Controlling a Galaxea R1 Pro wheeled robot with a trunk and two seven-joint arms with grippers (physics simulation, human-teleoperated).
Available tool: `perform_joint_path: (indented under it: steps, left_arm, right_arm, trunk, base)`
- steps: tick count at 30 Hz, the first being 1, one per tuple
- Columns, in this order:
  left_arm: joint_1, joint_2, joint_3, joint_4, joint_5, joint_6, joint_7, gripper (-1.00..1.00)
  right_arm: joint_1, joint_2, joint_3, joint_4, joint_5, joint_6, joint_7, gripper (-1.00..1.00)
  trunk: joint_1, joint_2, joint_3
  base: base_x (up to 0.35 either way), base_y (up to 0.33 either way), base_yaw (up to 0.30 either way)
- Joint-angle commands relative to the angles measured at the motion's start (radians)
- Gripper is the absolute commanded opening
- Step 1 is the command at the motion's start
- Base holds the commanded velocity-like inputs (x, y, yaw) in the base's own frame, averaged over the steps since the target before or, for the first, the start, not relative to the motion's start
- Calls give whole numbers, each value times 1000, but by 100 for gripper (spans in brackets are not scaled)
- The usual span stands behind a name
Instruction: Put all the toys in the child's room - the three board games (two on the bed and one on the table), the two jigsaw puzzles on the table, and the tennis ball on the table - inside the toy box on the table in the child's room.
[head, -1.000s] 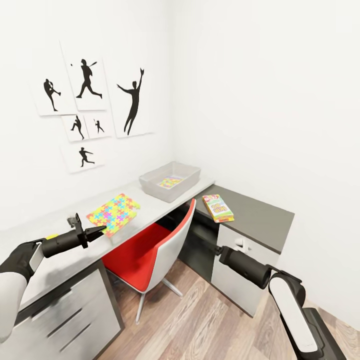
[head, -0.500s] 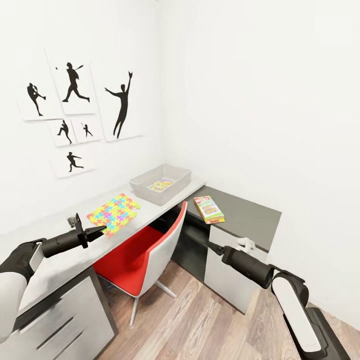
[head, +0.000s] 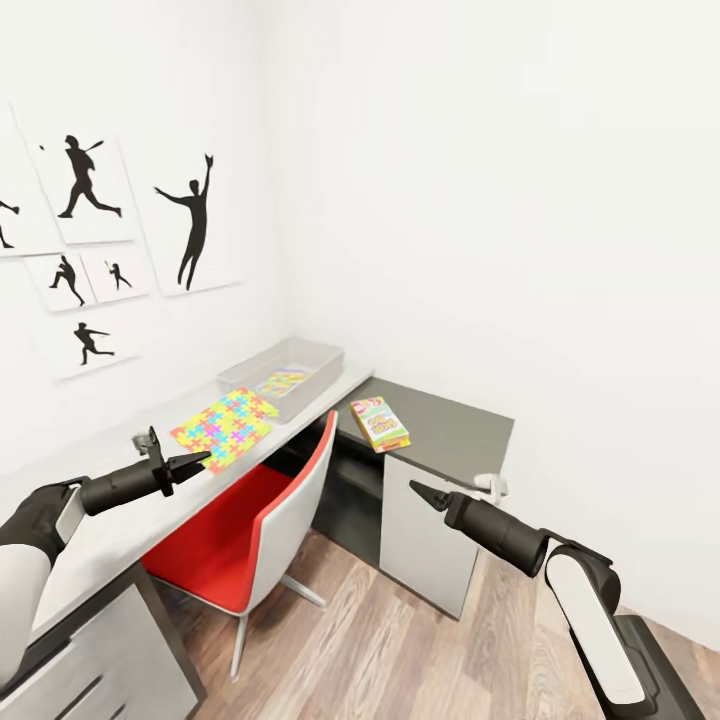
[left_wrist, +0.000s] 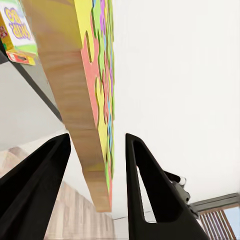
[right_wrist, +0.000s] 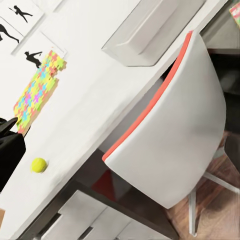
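Multicoloured jigsaw puzzle held at its near edge by left end effector, fingers clamped either side of the board, above the pale worktop. Second puzzle lies inside grey toy box farther along. Board game flat on the dark side desk. Tennis ball on worktop near the left arm. Right end effector hovers over the floor, fingers wide open. Red-and-white chair tucked under.
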Motion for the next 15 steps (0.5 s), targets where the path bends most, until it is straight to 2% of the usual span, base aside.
perform_joint_path:
  steps: [1,8,15]
  left_arm:
    - [0,1,2,0,-2,10,-4,-100]
    - [0,13,2,-1,-2,9,-5,-100]
    - [0,21,2,-1,-2,9,-5,-100]
  right_arm:
    - [-1,0,0,0,1,3,2,100]
    - [-1,0,2,0,2,2,2,100]
    - [-1,1,2,0,2,-1,2,100]
  trunk:
    - [-4,7,3]
    - [-31,56,34]
    - [-58,105,67]
  base:
    - [0,0,-233]
    - [0,0,-190]
    - [0,0,-39]
